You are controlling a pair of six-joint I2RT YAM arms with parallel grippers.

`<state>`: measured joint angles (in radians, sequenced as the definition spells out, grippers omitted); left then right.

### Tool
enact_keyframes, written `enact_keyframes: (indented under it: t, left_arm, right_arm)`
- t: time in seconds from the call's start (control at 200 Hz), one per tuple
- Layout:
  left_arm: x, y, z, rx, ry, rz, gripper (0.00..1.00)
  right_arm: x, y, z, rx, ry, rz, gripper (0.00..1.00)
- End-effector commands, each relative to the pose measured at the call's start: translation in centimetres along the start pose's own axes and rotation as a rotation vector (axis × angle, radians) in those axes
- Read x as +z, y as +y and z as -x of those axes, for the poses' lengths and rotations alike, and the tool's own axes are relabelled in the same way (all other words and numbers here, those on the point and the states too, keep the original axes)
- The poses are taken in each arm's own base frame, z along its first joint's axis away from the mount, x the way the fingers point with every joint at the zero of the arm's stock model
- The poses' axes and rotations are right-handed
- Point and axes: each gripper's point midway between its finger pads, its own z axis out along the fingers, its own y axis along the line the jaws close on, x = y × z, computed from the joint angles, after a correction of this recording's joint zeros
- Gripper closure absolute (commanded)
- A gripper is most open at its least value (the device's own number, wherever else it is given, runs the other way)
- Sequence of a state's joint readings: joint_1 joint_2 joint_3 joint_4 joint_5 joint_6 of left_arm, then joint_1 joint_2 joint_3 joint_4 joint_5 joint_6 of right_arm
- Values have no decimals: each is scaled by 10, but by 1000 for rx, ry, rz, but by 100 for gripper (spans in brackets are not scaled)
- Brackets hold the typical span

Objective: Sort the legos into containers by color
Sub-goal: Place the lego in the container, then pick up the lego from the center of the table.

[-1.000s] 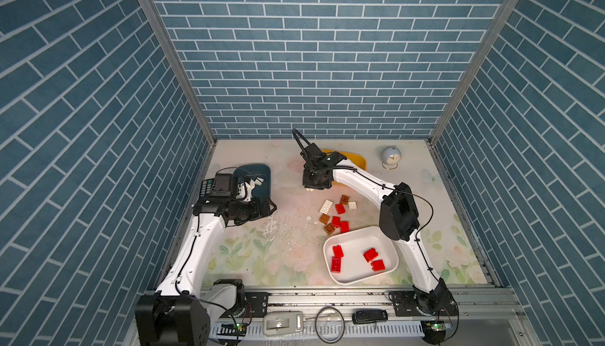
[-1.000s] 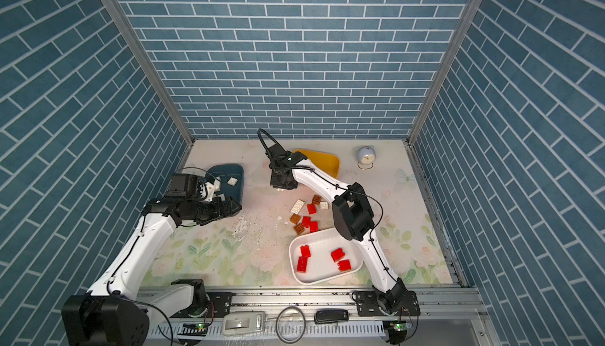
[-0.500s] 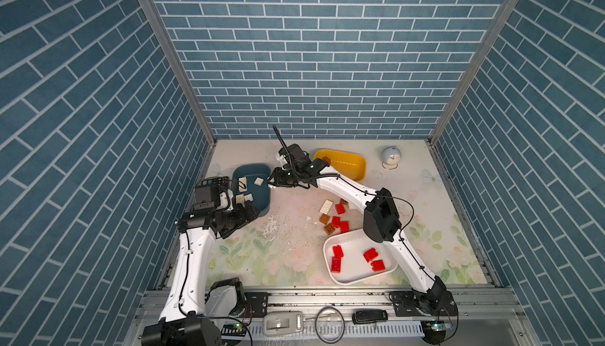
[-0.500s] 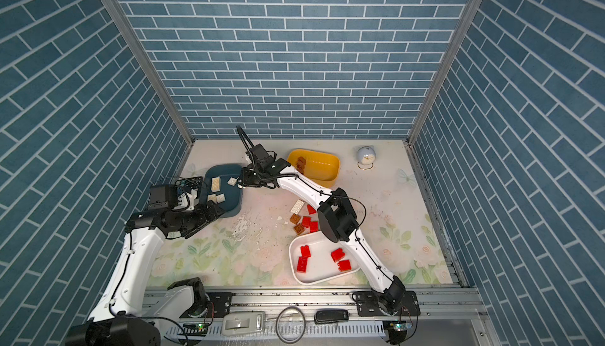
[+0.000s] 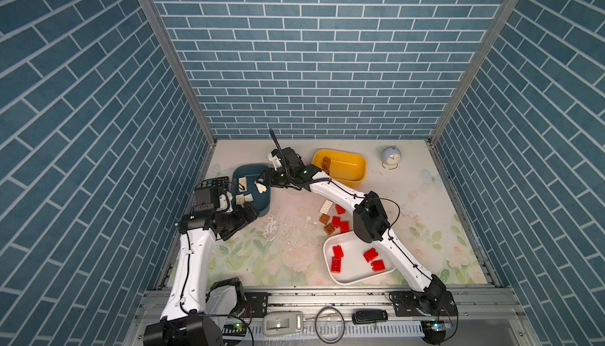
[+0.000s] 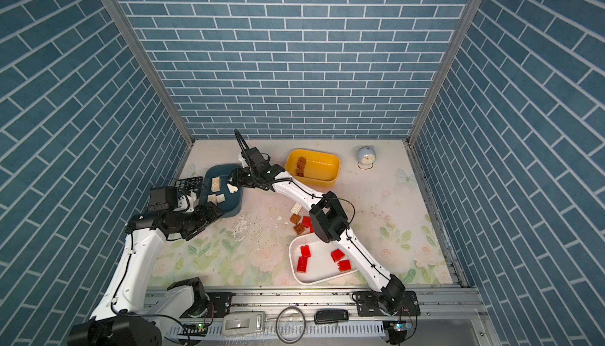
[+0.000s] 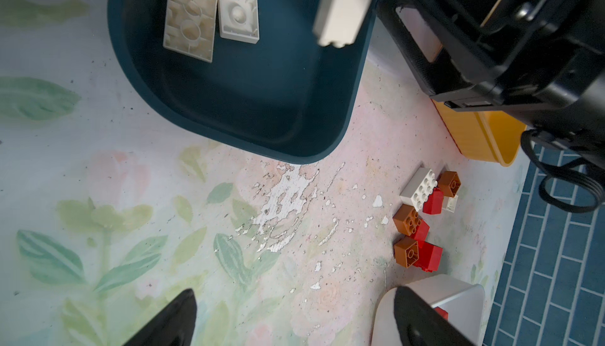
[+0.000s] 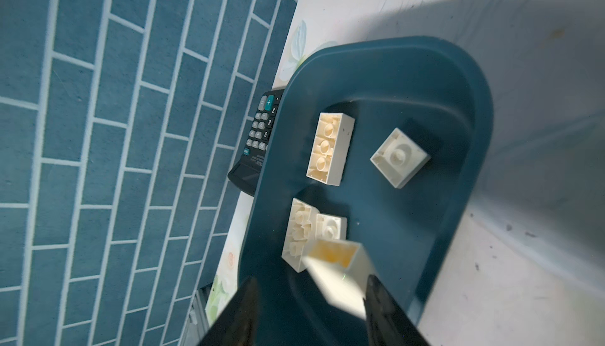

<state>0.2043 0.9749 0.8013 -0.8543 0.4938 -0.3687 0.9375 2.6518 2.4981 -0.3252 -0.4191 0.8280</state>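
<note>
The right gripper (image 8: 311, 280) is hanging over the dark teal rounded plastic tub (image 8: 458, 105), and its jaws are standing apart. A cream oblong plastic brick (image 8: 337, 275) is sitting in the gap between them with its hollow underside showing. It is lying close against one of the fingers (image 8: 389, 311) and is leaving a clear space to the other. The brick is looking blurred, so I cannot tell whether it is really touching that finger. In a top view the same brick (image 5: 261, 188) is showing just above the tub's inner edge.

Four other cream bricks (image 8: 330, 148) are lying on the tub floor, hollow sides up.

The left gripper (image 7: 294, 292) is hovering over the flowered mat (image 7: 131, 213) near the tub's corner. Its jaws are spread wide, with nothing between them.

A small heap of red, brown and white bricks (image 7: 422, 216) is lying on the mat between the yellow plastic tub (image 5: 347, 164) and the white plastic tub (image 5: 353, 272).
</note>
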Motion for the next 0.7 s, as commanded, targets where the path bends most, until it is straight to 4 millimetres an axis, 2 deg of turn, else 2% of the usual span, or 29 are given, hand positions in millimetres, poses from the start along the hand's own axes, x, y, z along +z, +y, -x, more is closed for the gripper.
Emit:
enact_keyframes:
  t: [0.0, 0.075, 0.195, 0.265, 0.365, 0.39, 0.475, 0.575, 0.695]
  left_arm:
    - [2, 1, -2, -5, 3, -14, 4]
    - [3, 0, -4, -6, 9, -18, 4]
    - [0, -3, -2, 2, 7, -27, 4]
    - [-1, -6, -1, 5, 5, -38, 4]
    - [1, -7, -2, -1, 14, -51, 4]
    - [1, -7, -3, 0, 15, -51, 5]
    - [3, -6, -4, -4, 22, -52, 4]
    - [3, -6, -4, -1, 25, -52, 5]
    - [3, -7, -2, 5, 28, -52, 4]
  right_arm:
    - [-13, 26, 7, -56, -7, 43, 33]
    - [-31, 28, 8, -80, 3, 7, 32]
    - [-66, 12, 0, -90, 35, -110, 33]
    - [-94, -6, -6, -68, 46, -221, 33]
    - [-134, -40, -29, 23, 88, -403, 33]
    - [-150, -39, -30, 47, 82, -423, 33]
    - [-184, -63, -51, 151, 113, -558, 32]
    - [-213, -82, -74, 264, 122, -659, 30]
    - [-240, -111, -87, 359, 83, -806, 30]
